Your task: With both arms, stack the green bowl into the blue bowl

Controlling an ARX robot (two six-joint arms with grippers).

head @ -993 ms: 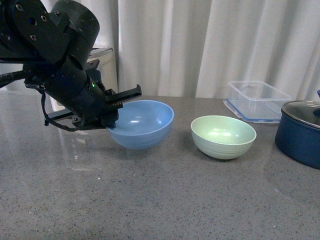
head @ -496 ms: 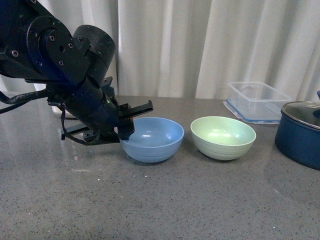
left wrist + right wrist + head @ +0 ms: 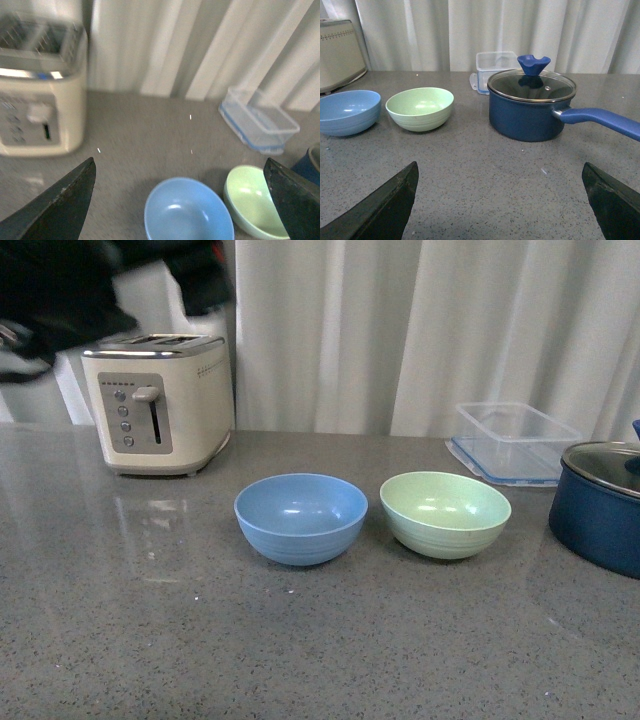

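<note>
Two bowls, upright, midway between tabletop (image 3: 300, 660) edges, just apart: blue bowl (image 3: 300, 518), green bowl (image 3: 445, 513); left fingers (image 3: 60, 210) spread, right fingers (image 3: 377, 210) spread.

A grey stone counter (image 3: 320, 650) with fine dark and pale speckles fills the whole near part of the scene and runs from the left side to the right side. Its surface is polished and gives soft, pale reflections, most clearly at the far left. Behind its far edge a white curtain (image 3: 420, 330) hangs in long vertical folds across the back. The light is even and diffuse, and the shadows on the counter are weak.
</note>
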